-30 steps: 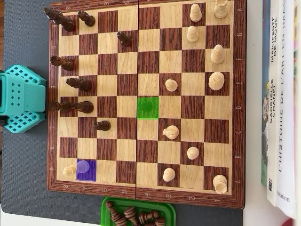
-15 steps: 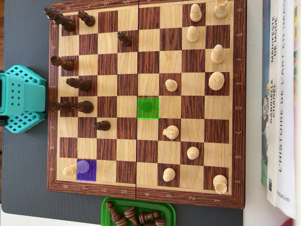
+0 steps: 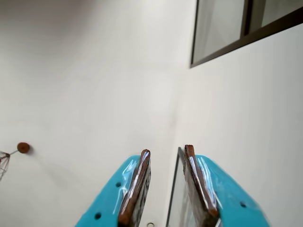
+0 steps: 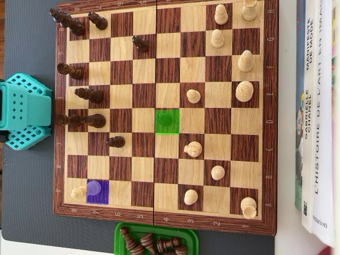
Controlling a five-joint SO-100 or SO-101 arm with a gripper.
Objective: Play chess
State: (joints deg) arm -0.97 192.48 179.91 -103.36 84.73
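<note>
While aimed upward at a pale wall point(image 3: 94, 71) and a dark-framed window point(image 3: 236, 33), showed the gripper point(image 3: 167, 149) with its jaws parted by a narrow slot, nearly parallel, and nothing between them. Gripped no piece; let wall and part of a dark-framed pane show through the gap. Found no board near the jaws in the wrist view, so placed the chessboard point(image 4: 164, 226) well away from them and beyond any bite. Saw from overhead only the teal arm body point(image 4: 21, 111) just off the board's left edge, with the jaws over no square at all.

Looked like a game well under way. Counted a thinned row of dark pieces on the side nearest the arm, scattered light pieces on the far side, and captured dark men heaped in the green tray point(image 4: 154, 241) at the lower edge. Noted two marked squares: a purple square point(image 4: 101, 195) near the lower left corner carrying a purple-tinted piece point(image 4: 93, 187), and a green square point(image 4: 167, 127) near the centre, apparently carrying a green-tinted piece point(image 4: 164, 119). Judged these, as a guess only, to be the source and target of the coming move. Reckoned that move wholly undone: neither marked piece touched, both far from the jaws, and reach, descent, grasp, carry and release all left to do.
</note>
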